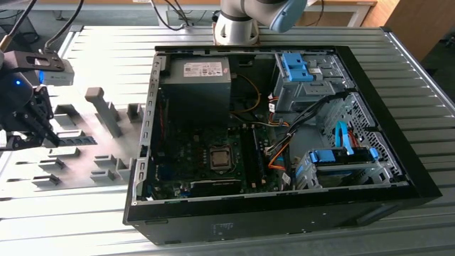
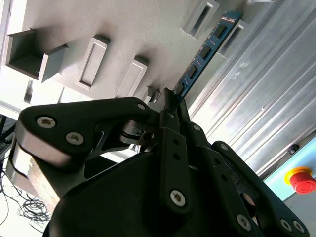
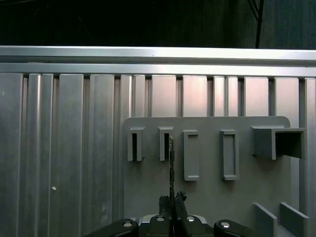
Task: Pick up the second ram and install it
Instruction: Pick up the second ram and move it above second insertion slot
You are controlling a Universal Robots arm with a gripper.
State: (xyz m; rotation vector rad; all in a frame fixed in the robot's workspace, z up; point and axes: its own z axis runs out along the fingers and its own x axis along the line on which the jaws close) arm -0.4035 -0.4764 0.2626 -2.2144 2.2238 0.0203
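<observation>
Fingers (image 2: pixel 173 123) pinched tight on second ram's (image 2: pixel 203 55) end, its far edge at grey holder blocks (image 2: pixel 197 19), ribbed table (image 2: pixel 266 98) beside.

We see an open black computer case (image 1: pixel 284 224) lying on a ribbed metal table (image 1: pixel 64 229). Inside the case sit a grey power supply (image 1: pixel 195 88), a processor socket (image 1: pixel 220 158) and blue drive brackets (image 1: pixel 297 66). Beside the case, on the exterior view's left, stand grey holder blocks (image 1: pixel 106 114).

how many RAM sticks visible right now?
1. The RAM stick is pinched in the hand at the grey holder plate, on the exterior view's left. Another inside the PC case may be hidden.
</observation>
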